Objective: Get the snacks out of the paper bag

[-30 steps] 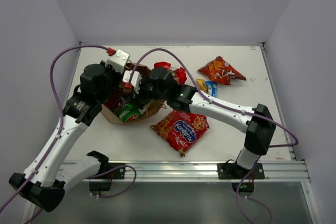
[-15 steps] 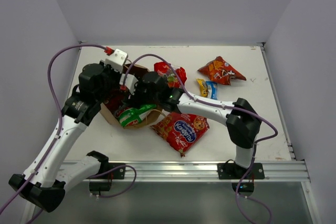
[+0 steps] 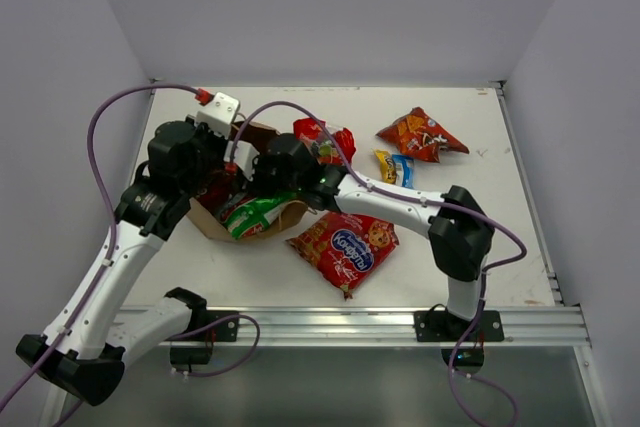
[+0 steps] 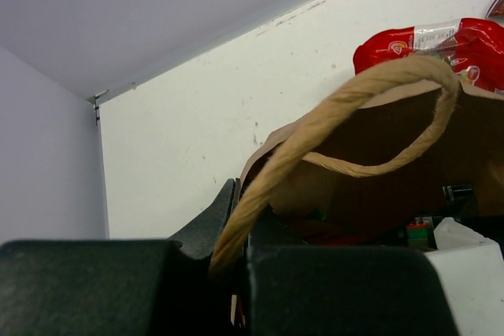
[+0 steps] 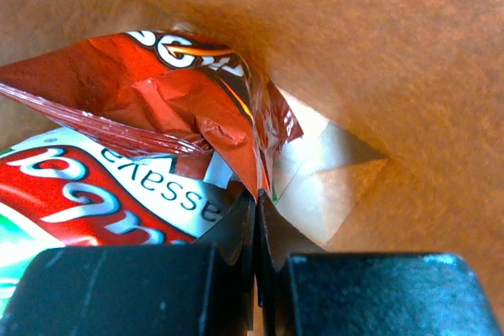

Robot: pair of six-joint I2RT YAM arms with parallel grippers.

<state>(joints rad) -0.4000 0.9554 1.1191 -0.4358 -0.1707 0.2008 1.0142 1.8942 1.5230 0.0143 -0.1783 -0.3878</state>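
The white counter [image 3: 500,237] carries everything. The brown paper bag [image 3: 207,221] stands upright at the left of the counter, between the two arms, with its mouth open upwards.

The large red packet with a blue logo [image 3: 345,247] lies flat on the counter just right of the bag. An orange packet [image 3: 420,134] sits well apart near the far right. A red packet [image 3: 325,137] lies just behind the bag. A green-and-white packet [image 3: 258,217] lies inside the bag. A dark red packet [image 5: 157,92] lies inside the bag, on top of the green-and-white one. The small yellow-and-blue packet [image 3: 393,167] lies between the orange packet and the right arm.

The left tool [image 4: 240,230] is fully closed on the bag's twisted paper handle [image 4: 346,100], whose loop arches up from between the fingers. The right tool [image 5: 256,214] is inside the bag, its jaws pressed together on a crumpled edge of the dark red packet.
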